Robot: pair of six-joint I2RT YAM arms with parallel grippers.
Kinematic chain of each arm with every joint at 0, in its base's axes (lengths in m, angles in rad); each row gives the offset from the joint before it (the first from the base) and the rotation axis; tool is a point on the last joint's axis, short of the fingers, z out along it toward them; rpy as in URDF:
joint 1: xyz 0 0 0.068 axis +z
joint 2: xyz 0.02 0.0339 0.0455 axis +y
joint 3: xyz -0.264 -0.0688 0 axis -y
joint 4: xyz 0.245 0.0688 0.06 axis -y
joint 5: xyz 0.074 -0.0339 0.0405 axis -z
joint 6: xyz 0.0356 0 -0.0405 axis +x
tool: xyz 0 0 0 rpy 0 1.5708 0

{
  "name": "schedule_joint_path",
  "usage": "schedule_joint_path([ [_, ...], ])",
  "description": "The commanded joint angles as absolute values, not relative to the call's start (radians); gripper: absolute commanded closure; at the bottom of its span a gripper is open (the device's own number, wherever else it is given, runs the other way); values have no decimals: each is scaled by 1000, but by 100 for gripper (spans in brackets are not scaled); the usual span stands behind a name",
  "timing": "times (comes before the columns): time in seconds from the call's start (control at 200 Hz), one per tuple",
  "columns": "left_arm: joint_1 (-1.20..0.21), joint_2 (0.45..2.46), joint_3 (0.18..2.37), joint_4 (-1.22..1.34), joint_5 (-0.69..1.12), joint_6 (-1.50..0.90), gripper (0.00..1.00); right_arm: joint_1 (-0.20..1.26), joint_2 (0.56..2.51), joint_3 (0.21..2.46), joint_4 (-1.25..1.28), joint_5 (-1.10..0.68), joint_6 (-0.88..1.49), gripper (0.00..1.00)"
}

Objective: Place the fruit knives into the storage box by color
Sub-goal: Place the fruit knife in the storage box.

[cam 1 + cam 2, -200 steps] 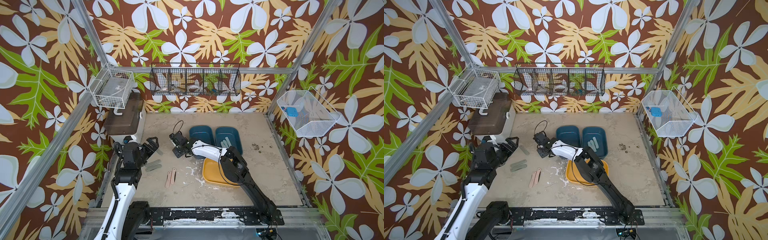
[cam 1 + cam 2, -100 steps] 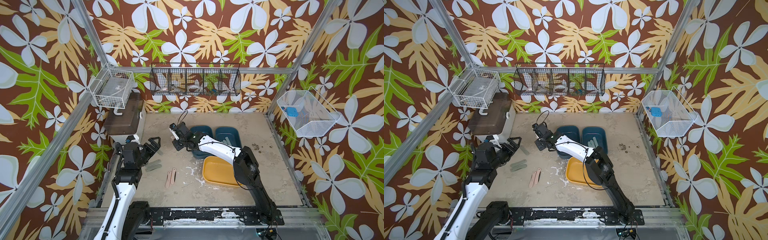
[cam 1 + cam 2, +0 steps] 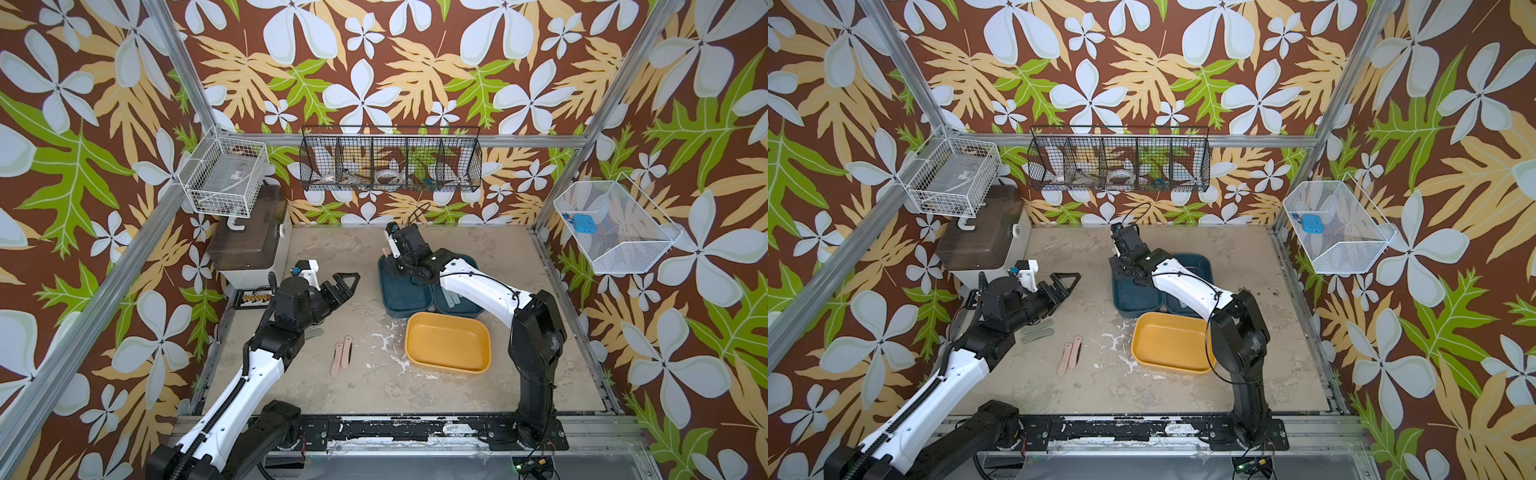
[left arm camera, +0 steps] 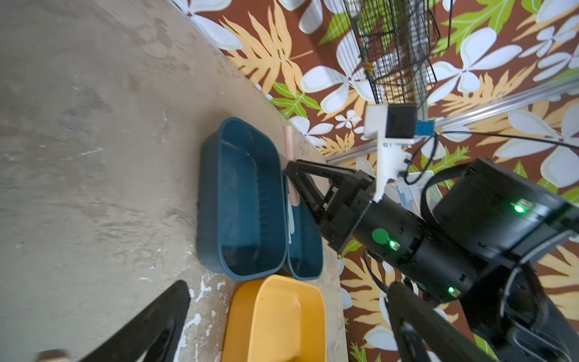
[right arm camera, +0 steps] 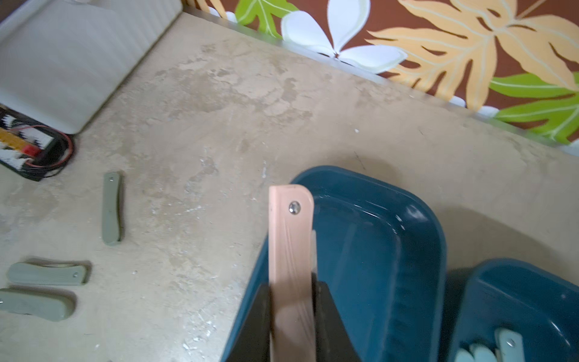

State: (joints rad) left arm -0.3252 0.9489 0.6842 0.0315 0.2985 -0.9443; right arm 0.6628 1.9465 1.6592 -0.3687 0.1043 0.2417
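The right fingers (image 5: pixel 324 313) are clamped on a pale pink knife (image 5: pixel 291 250), which projects beyond them above a corner of the empty dark blue bin (image 5: pixel 344 178). The left fingers (image 3: pixel 343 279) are spread wide, with nothing between them, above the counter (image 3: pixel 415 395).

Light blue knives (image 5: pixel 488 351) lie in the second blue bin (image 5: pixel 517 266), just beside the right fingers; their number cannot be told for certain. The blue sorting is judged done or nearly so, and the first pink knife appears ready to be dropped. Two more pink knives (image 3: pixel 340 357) remain on the counter, nearer the left fingers than the right. Three grey-green knives (image 5: pixel 112 208) lie close to the left fingers. The yellow bin (image 3: pixel 446 345) is empty, so most of the sorting is left.

All three grey-green knives are shown only in the right wrist view; in both top views they are partly covered by the left arm. The two loose pink knives are seen plainly only in both top views. The left wrist view shows the two blue bins touching side by side.
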Motion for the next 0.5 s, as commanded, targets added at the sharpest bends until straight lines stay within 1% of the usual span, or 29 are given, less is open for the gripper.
schedule_joint_path([
  [0.0, -380, 982, 695, 105, 252, -961, 0, 624, 1927, 1599, -314, 103, 276, 80],
  [0.225, -461, 1046, 703, 133, 212, -969, 0, 575, 1964, 1509, -279, 105, 293, 80],
  [0.495, -468, 1047, 696, 127, 200, -960, 0, 575, 2051, 1484, -262, 99, 308, 79],
])
